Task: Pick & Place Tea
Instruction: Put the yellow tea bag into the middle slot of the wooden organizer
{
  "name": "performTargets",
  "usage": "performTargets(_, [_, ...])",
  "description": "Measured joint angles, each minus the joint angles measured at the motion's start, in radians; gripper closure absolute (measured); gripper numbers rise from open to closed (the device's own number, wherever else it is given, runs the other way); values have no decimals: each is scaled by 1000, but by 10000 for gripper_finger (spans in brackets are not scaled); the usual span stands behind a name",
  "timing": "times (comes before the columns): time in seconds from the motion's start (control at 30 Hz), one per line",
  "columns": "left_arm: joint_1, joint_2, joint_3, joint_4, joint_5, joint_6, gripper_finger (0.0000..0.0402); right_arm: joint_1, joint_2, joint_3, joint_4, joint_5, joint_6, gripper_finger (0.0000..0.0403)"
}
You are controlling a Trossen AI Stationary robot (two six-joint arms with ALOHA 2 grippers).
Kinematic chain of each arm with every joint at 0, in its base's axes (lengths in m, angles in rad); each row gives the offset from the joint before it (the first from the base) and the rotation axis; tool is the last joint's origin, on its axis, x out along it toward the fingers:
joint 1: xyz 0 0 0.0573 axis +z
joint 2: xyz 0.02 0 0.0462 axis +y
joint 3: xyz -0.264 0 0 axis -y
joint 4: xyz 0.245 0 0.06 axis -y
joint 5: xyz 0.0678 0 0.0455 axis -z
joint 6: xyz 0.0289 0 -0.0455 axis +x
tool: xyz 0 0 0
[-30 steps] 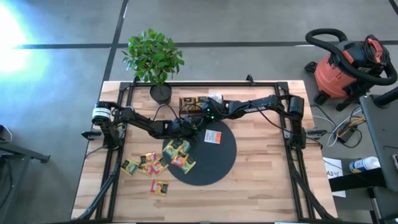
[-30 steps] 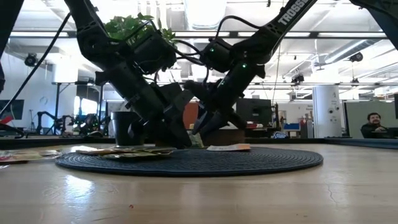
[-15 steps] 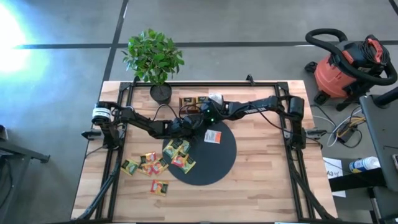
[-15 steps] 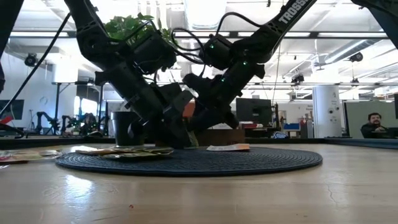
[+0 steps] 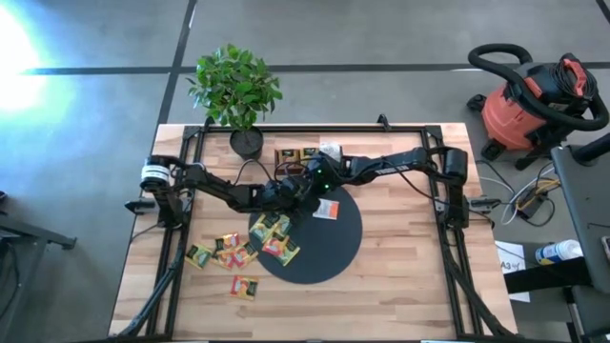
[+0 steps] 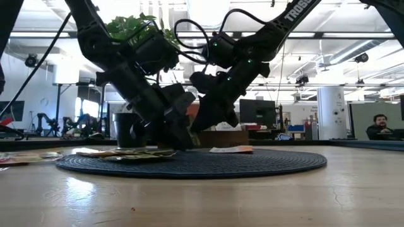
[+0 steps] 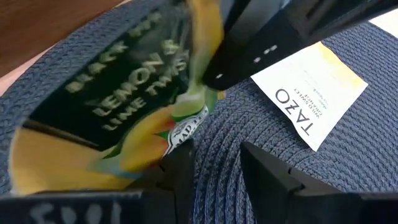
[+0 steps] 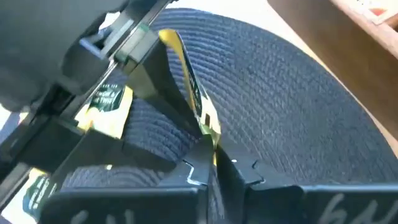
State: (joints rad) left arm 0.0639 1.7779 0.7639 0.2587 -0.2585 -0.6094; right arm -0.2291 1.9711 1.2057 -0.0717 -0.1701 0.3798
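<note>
A yellow tea sachet with a black label (image 7: 112, 106) stands tilted over the far left part of the black disc (image 5: 329, 252), between my two grippers. My right gripper (image 8: 211, 165) is shut on it. My left gripper (image 7: 214, 168) is right beside it, fingers apart, and only the disc's weave shows between them. A white sachet with orange (image 5: 327, 209) lies flat on the disc. Several more sachets (image 5: 272, 238) lie on the disc's left edge and on the table beside it (image 5: 217, 252). My right gripper pinches one edge of the yellow sachet (image 8: 208, 127) between its two fingers. It comes slanting down from the table's right side. The sachet shows edge-on, rising from the fingertips toward my left gripper. My left gripper has the sachet's lower corner (image 7: 181, 127) at the tip of one finger (image 7: 180, 165). Whether they touch, I cannot tell.
A brown wooden compartment tray (image 5: 300, 154) stands just beyond the disc. A potted plant (image 5: 236, 90) is at the table's far left. The two arms cross close together over the disc's far edge. Bare wood lies to the near side and right of the disc.
My right gripper has rolled about its own axis, staying almost in place, and has shut on the yellow sachet's edge. My left gripper has kept still.
</note>
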Motion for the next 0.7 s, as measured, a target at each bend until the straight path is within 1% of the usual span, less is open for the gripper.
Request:
performTargets(0.17, [0, -38, -3, -23, 7, 1, 289, 1, -16, 0, -13, -44, -25, 395])
performTargets(0.43, [-20, -154, -2, -127, 5, 7, 289, 3, -107, -2, -92, -34, -92, 395])
performTargets(0.5, [-30, -182, -2, -137, 3, 11, 289, 3, -132, -2, -106, -8, -99, 395])
performTargets(0.6, [-45, -222, -3, -158, 4, 9, 289, 2, -166, -4, -144, 68, -103, 395])
performTargets(0.7, [-60, -262, -2, -156, 3, -7, 289, -11, -199, -6, -164, 120, -103, 395])
